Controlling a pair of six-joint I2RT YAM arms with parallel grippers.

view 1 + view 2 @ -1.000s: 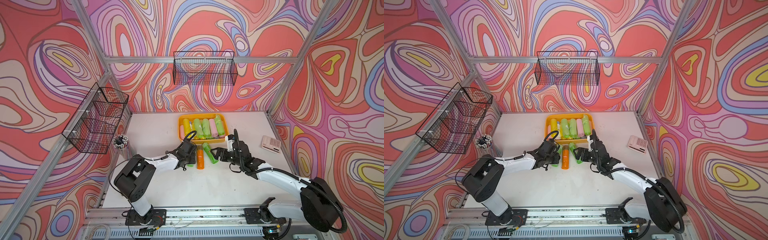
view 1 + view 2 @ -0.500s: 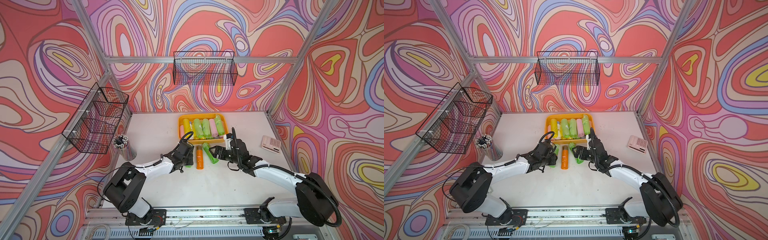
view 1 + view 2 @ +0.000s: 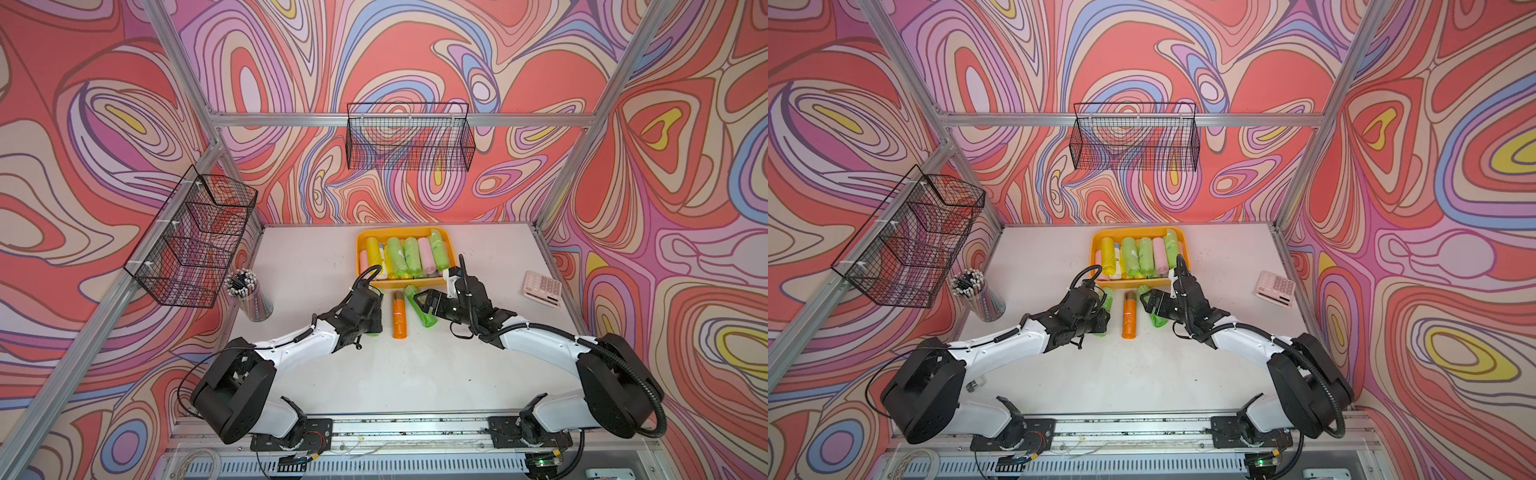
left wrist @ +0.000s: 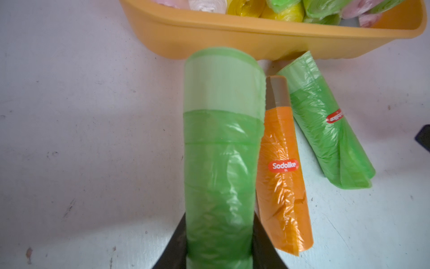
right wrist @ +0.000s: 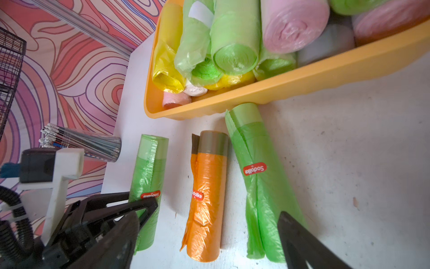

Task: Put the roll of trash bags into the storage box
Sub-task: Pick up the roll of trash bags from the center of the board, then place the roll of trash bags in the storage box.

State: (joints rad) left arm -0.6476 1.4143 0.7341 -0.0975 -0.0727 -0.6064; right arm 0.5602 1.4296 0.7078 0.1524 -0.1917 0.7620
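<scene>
While the left gripper (image 4: 220, 244) pinches a green trash bag roll (image 4: 221, 151) just below the storage box (image 3: 360, 253), mid-frame in both top views, the right gripper (image 3: 424, 302) hangs wide open by a second green roll (image 3: 427, 321).

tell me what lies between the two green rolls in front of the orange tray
The orange roll lies between the held green roll and the loose green roll; the right wrist view shows it.
</scene>
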